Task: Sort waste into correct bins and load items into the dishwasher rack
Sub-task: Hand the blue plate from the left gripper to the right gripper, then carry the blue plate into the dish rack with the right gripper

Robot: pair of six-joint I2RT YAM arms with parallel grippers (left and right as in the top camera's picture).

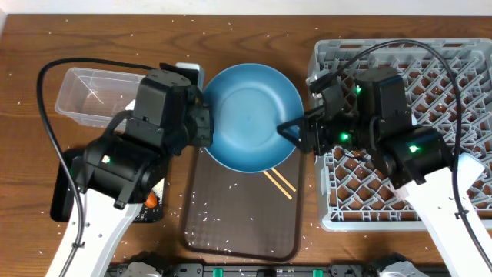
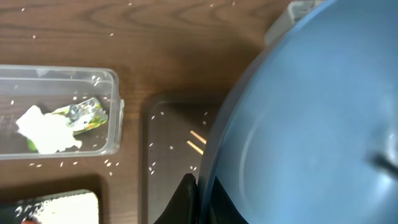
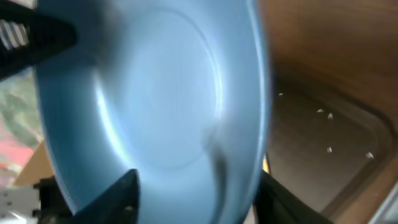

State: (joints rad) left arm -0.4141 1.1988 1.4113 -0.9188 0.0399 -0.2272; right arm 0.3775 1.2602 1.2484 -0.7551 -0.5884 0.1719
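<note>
The large blue plate is held tilted above the dark brown tray. My left gripper is shut on its left rim, and the left wrist view shows the fingers pinching the plate's edge. My right gripper is open and straddles the right rim; in the right wrist view its fingers stand wide on either side of the plate's edge. The wooden chopsticks lie on the tray under the plate. The grey dishwasher rack is at the right.
The clear tub at the far left holds a white tissue and a green-yellow wrapper. The black bin under my left arm holds rice and the orange carrot. Rice grains are scattered over the table and tray.
</note>
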